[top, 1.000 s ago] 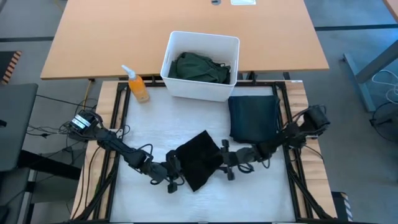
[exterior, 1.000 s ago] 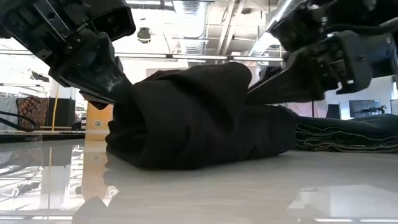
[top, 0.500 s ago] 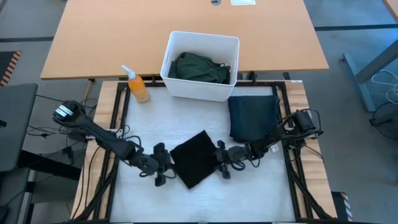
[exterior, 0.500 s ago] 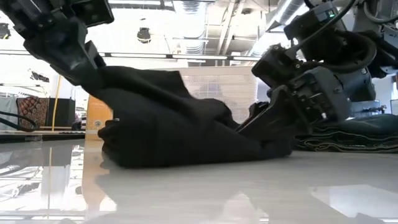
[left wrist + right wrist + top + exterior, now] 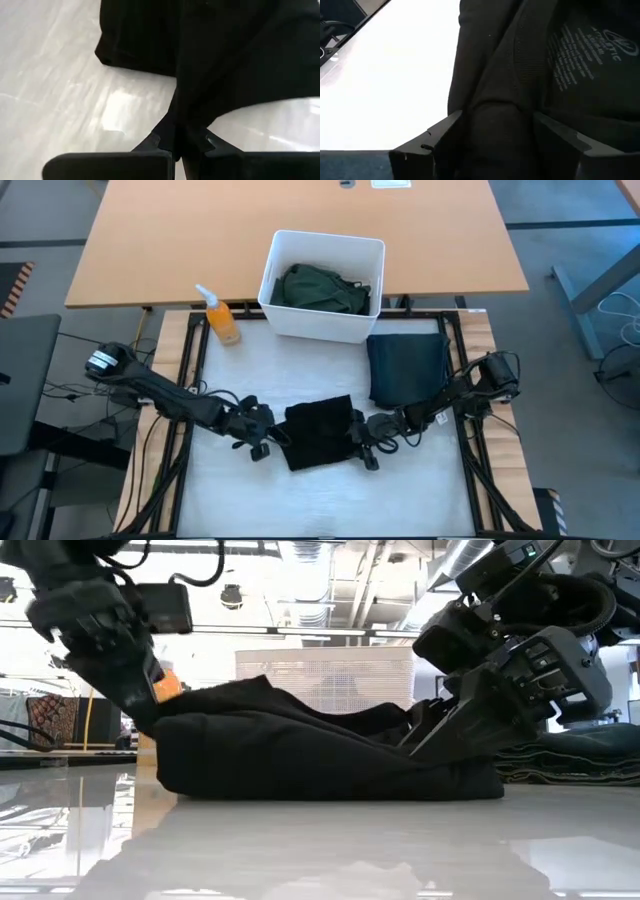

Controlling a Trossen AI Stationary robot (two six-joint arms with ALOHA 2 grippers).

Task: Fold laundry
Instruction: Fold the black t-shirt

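The left gripper (image 5: 268,438) is pinched shut on the left edge of the black garment (image 5: 320,433), its fingertips (image 5: 176,142) meeting on a fold of cloth in the left wrist view. The right gripper (image 5: 362,442) stands wide, its two fingers (image 5: 445,135) straddling a thick bunch of the same garment at its right edge, so the cloth fills the gap between them. The garment lies folded low on the white table (image 5: 250,375), in the front middle between the two grippers. The right wrist view alone shows pale printed lettering (image 5: 585,52) inside the cloth; the low view alone shows how flat the bundle (image 5: 320,750) sits, with the left gripper (image 5: 140,705) lifting its edge slightly and the right one (image 5: 450,735) pressed down by the tabletop. From above, a folded dark garment (image 5: 407,367) rests on the table's right side just beyond the right arm, and a white bin (image 5: 322,285) at the far edge holds a dark green garment (image 5: 322,288). An orange spray bottle (image 5: 220,315) stands left of the bin. A wooden desk (image 5: 160,240) lies beyond the table. The low view looks into a room with ceiling ducts and lights (image 5: 300,560).
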